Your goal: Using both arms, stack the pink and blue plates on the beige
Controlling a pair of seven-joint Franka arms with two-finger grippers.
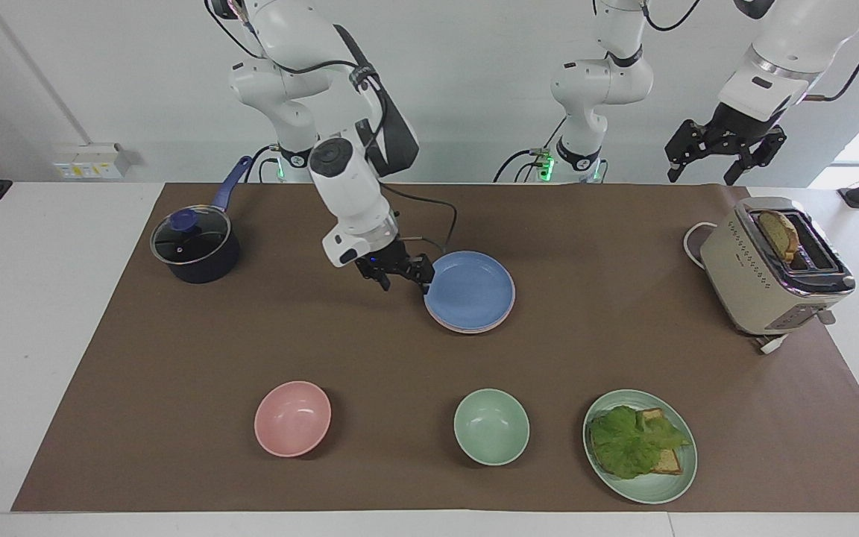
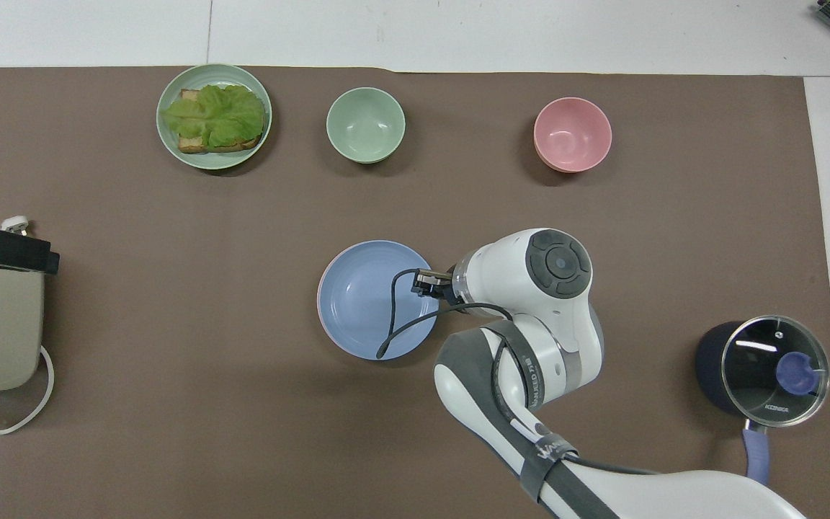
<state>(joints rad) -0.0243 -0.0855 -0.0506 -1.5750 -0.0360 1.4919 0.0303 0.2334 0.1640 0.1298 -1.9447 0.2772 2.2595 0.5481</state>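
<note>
The blue plate [image 1: 470,290] lies on the pink plate [image 1: 467,327] mid-mat, toward the robots' edge; no beige plate shows beneath. Stiff, light and smooth, it is likely best pinched at the rim. The right gripper [image 1: 402,274] stands wide beside that rim, empty. The left gripper [image 1: 722,149] waits wide above the toaster [image 1: 769,268].
</note>
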